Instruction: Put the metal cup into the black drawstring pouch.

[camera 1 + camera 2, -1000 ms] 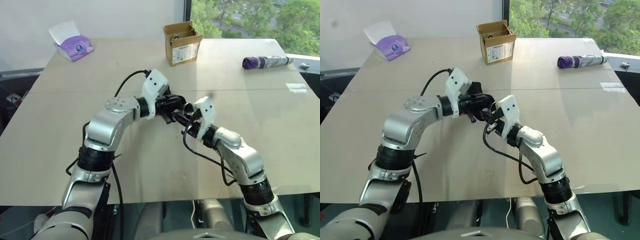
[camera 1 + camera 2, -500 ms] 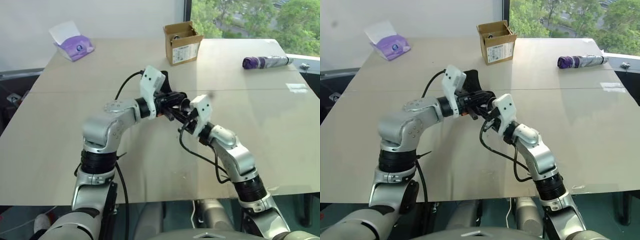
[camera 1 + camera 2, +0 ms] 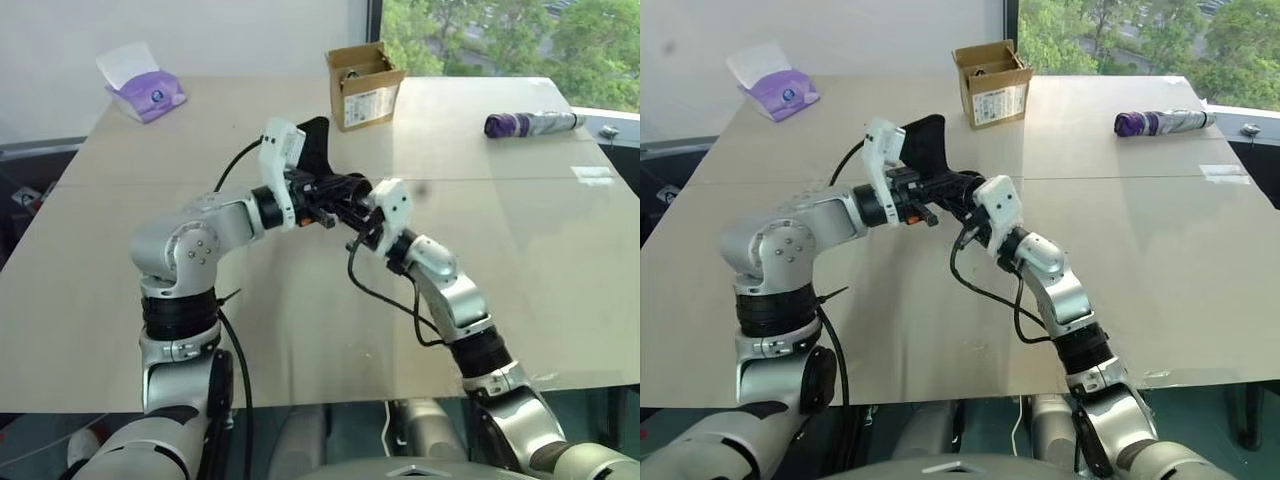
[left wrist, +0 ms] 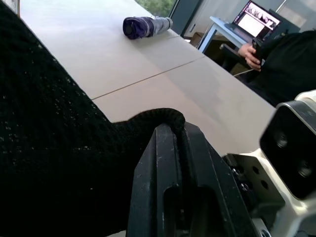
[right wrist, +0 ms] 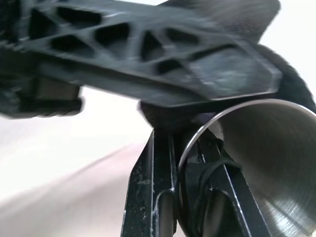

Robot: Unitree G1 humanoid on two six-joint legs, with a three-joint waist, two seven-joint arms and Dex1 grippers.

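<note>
Daylight enters from the window (image 3: 500, 35) at upper right, brightening the table (image 3: 520, 220); the close right wrist view is partly blurred but bright.

Both arms raised, left end effector (image 3: 335, 192) and right end effector (image 3: 362, 215) clamped, meeting.

free: broad bare table (image 3: 560, 290) on both sides of the arms | far edge: cardboard box (image 3: 362, 84) just beyond the raised black drawstring pouch (image 3: 314, 150) | tissue box (image 3: 145, 90) far left, umbrella (image 3: 530, 124) far right, both well apart
</note>
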